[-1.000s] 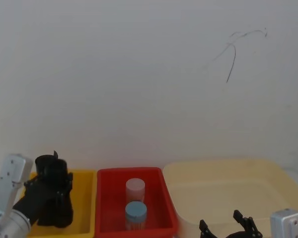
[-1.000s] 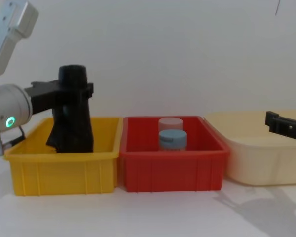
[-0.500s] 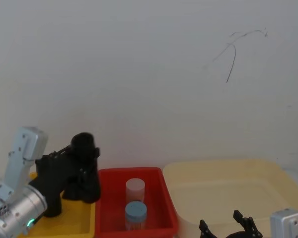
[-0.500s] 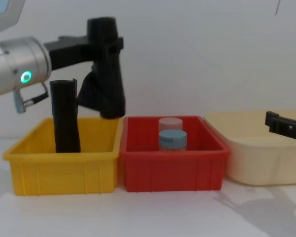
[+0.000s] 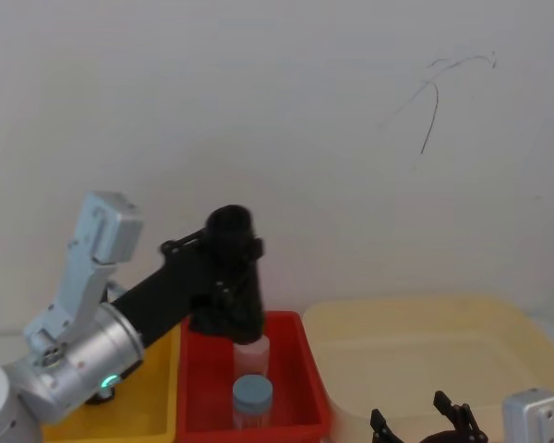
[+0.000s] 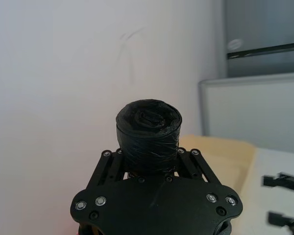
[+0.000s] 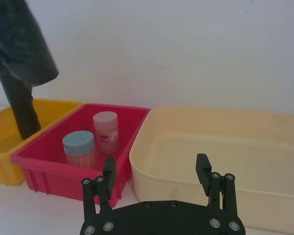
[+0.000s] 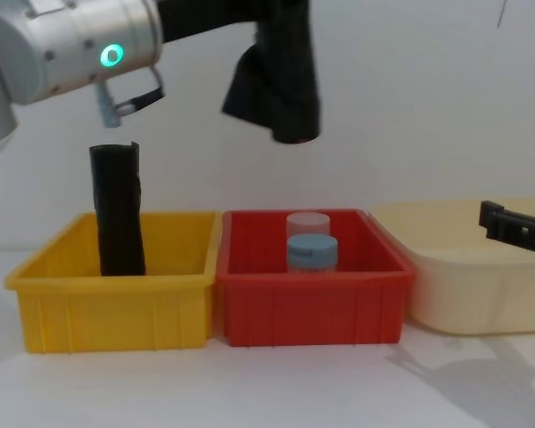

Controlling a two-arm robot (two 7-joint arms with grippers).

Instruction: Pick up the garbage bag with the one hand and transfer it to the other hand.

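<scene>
A plain white wall [image 5: 212, 111] is seen behind, marked by a thin dark scribble [image 5: 433, 109] high on the right. A white bench [image 8: 276, 383] is softly lit, with faint shadows cast. In the left wrist view, a grey panel [image 6: 262, 24] is seen above a pale board [image 6: 245, 107].

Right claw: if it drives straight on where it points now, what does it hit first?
Probably the cream tub: the right claw, open, points at its near wall. Height is hard to judge, so it might clear the rim and pass over the basin.
</scene>
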